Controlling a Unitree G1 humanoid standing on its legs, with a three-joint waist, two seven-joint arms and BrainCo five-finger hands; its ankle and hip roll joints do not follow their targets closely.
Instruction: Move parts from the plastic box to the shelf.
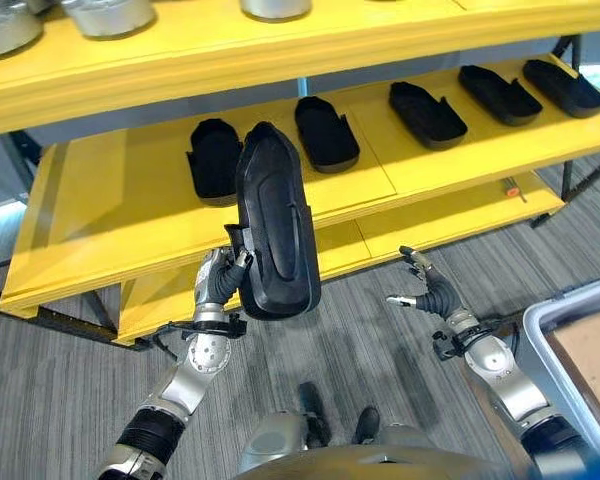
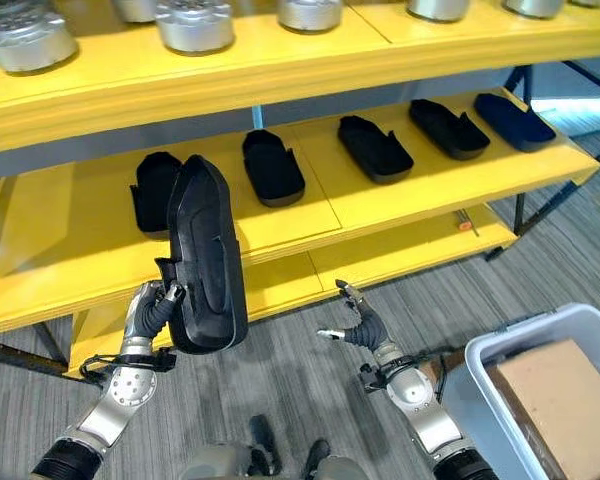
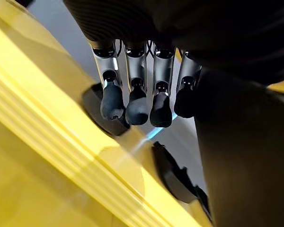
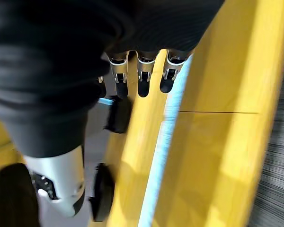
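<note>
My left hand (image 1: pixel 220 280) is shut on the left side edge of a long black moulded part (image 1: pixel 275 225) and holds it upright in front of the yellow shelf (image 1: pixel 110 200). In the left wrist view the part (image 3: pixel 246 156) rises dark beside my fingers (image 3: pixel 137 106). Several similar black parts lie in a row on the middle board, the nearest (image 1: pixel 214 158) just behind the held one, others (image 1: pixel 326 132) (image 1: pixel 427 113) to the right. My right hand (image 1: pixel 427 285) hangs open and empty below the shelf's front edge. The grey plastic box (image 2: pixel 500 345) stands at the lower right.
A brown cardboard block (image 2: pixel 560 395) lies in the plastic box. Round metal parts (image 2: pixel 192 25) stand on the top board. A small orange-tipped tool (image 1: pixel 513 190) lies on the lowest board. Bare yellow board lies left of the row of parts.
</note>
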